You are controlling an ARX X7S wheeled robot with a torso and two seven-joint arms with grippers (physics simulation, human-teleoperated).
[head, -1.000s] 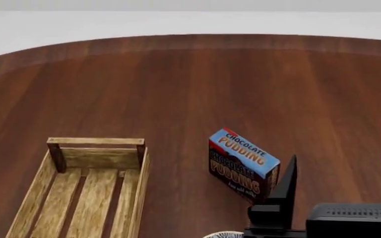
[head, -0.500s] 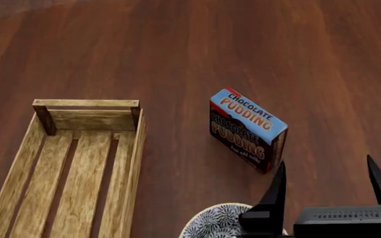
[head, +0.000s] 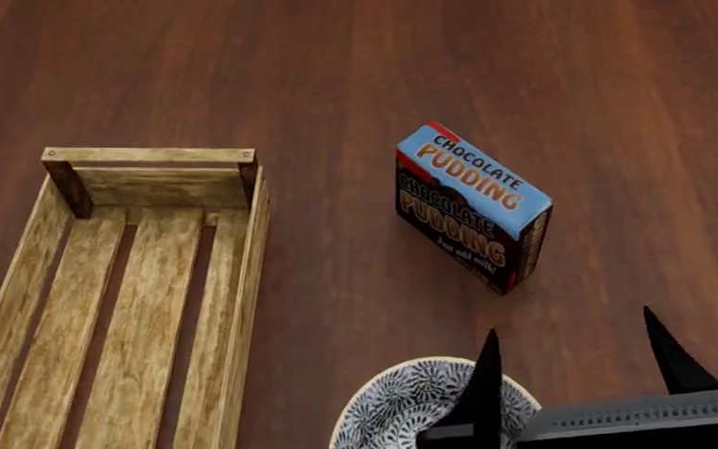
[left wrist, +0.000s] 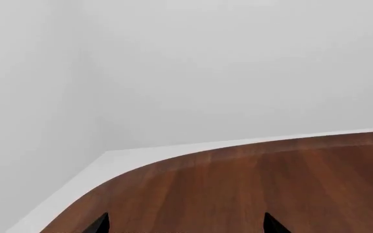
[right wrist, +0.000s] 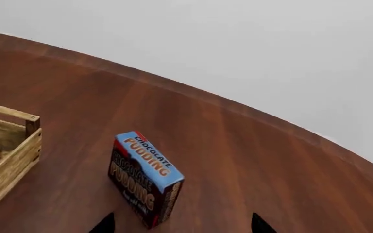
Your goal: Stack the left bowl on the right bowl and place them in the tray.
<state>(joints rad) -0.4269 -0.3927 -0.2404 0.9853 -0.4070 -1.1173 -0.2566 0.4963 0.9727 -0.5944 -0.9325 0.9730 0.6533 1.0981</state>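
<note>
One blue-and-white patterned bowl (head: 399,407) shows at the bottom edge of the head view, partly covered by my right gripper (head: 574,360). I cannot tell whether it is the left bowl or the right bowl, and no other bowl is in view. That gripper is open and empty, its tips above the bowl's right side. The tray (head: 251,271), a long light-wood crate, lies at the left with nothing in it; its corner (right wrist: 18,141) also shows in the right wrist view. My left gripper (left wrist: 186,225) is open over bare wood and is outside the head view.
A blue chocolate pudding box (head: 471,206) stands between the tray and the table's right part, just beyond my right gripper (right wrist: 183,224); it appears as the pudding box (right wrist: 144,174) in the right wrist view. The round table's edge (left wrist: 193,150) curves ahead of the left gripper.
The head view has tilted down: tray and pudding box slid up the picture, and more of the patterned bowl has come into view under the right gripper, which stays open.
</note>
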